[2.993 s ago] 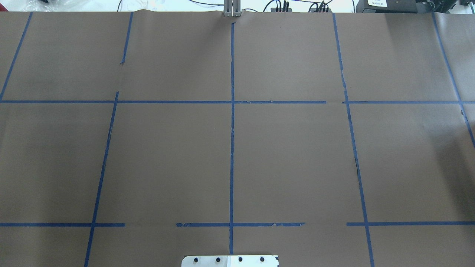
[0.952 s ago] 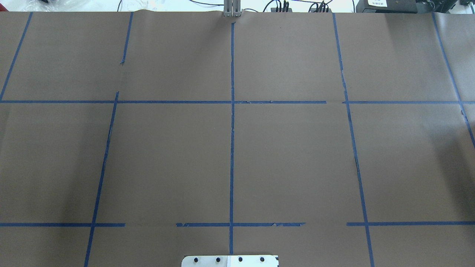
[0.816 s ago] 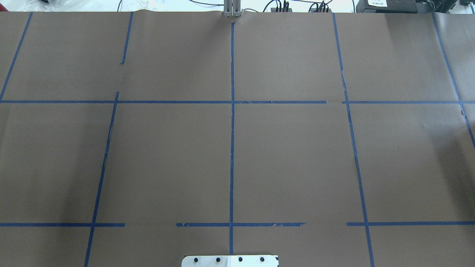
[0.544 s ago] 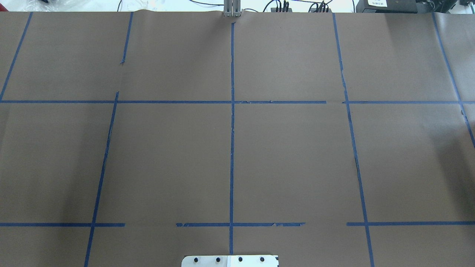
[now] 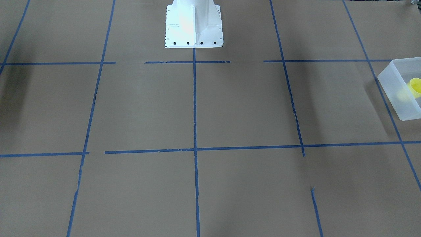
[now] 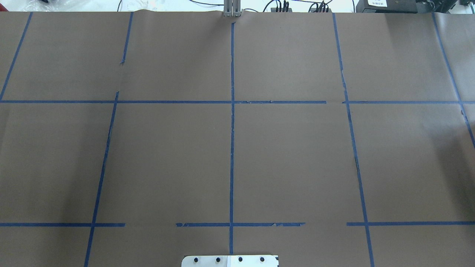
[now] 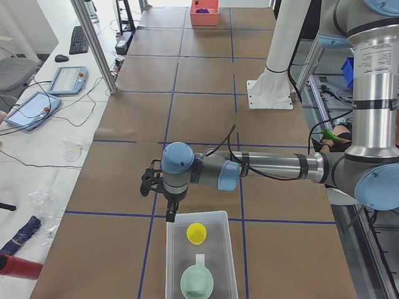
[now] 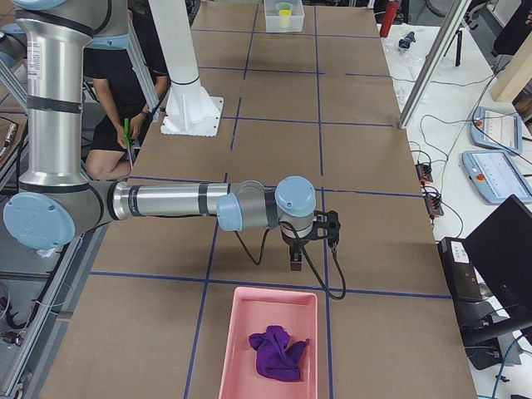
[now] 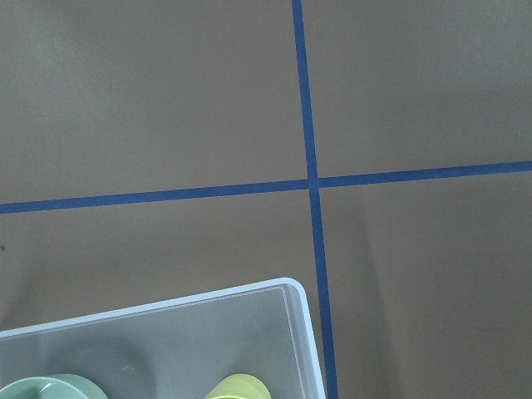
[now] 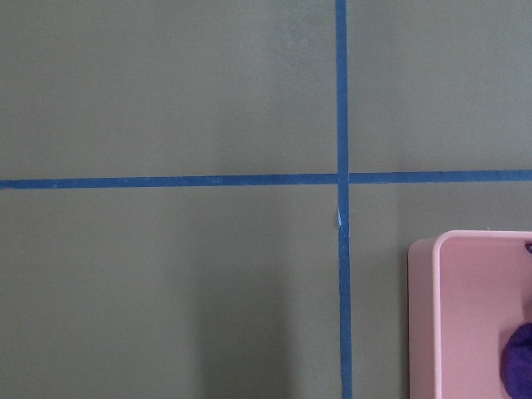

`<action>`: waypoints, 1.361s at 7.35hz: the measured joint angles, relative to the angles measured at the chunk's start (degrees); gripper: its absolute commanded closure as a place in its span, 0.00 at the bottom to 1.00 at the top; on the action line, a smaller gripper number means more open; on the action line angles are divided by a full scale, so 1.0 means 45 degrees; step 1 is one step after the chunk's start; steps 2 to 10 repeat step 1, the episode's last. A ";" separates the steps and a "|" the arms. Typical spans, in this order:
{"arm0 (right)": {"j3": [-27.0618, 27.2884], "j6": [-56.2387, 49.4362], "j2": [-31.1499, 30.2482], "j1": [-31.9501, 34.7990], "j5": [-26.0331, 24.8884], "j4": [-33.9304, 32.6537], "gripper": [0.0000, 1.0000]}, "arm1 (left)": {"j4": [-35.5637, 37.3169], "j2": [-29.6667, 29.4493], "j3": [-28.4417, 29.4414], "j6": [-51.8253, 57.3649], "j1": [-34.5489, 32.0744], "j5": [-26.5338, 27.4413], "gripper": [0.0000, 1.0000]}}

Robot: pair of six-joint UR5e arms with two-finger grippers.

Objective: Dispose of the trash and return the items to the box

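Note:
The frosted-white box lies at the near end of the table in the exterior left view. The yellow cup and the mint-green bowl stand inside it. My left gripper points down just beyond the box's far left corner; I cannot tell if it is open or shut. The left wrist view shows the box's corner, the bowl and the cup. My right gripper hangs just beyond a pink bin; I cannot tell its state. The box also shows in the front-facing view.
The pink bin holds a crumpled purple cloth, which also shows in the right wrist view. The white robot base stands at the table's middle edge. Brown paper with blue tape lines covers the table. Tablets and cables lie beside it.

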 measured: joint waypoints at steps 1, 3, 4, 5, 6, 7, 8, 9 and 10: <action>-0.0007 0.0000 -0.0001 0.0000 -0.0004 -0.0003 0.00 | -0.0009 0.0000 -0.0003 0.0004 0.0000 0.0003 0.00; -0.0007 0.0000 -0.0001 0.0000 -0.0004 -0.0003 0.00 | -0.0009 0.0000 -0.0003 0.0004 0.0000 0.0003 0.00; -0.0007 0.0000 -0.0001 0.0000 -0.0004 -0.0003 0.00 | -0.0009 0.0000 -0.0003 0.0004 0.0000 0.0003 0.00; -0.0007 0.0000 -0.0001 0.0000 -0.0004 -0.0003 0.00 | -0.0009 0.0000 -0.0003 0.0004 0.0000 0.0003 0.00; -0.0007 0.0000 -0.0001 0.0000 -0.0004 -0.0003 0.00 | -0.0009 0.0000 -0.0003 0.0004 0.0000 0.0003 0.00; -0.0007 0.0000 -0.0001 0.0000 -0.0004 -0.0003 0.00 | -0.0009 0.0000 -0.0003 0.0004 0.0000 0.0003 0.00; -0.0007 0.0000 -0.0001 0.0000 -0.0004 -0.0003 0.00 | -0.0009 0.0000 -0.0003 0.0004 0.0000 0.0003 0.00; -0.0007 0.0000 -0.0001 0.0000 -0.0004 -0.0003 0.00 | -0.0009 0.0000 -0.0003 0.0004 0.0000 0.0003 0.00; -0.0007 0.0000 -0.0001 0.0000 -0.0004 -0.0003 0.00 | -0.0009 0.0000 -0.0003 0.0004 0.0000 0.0003 0.00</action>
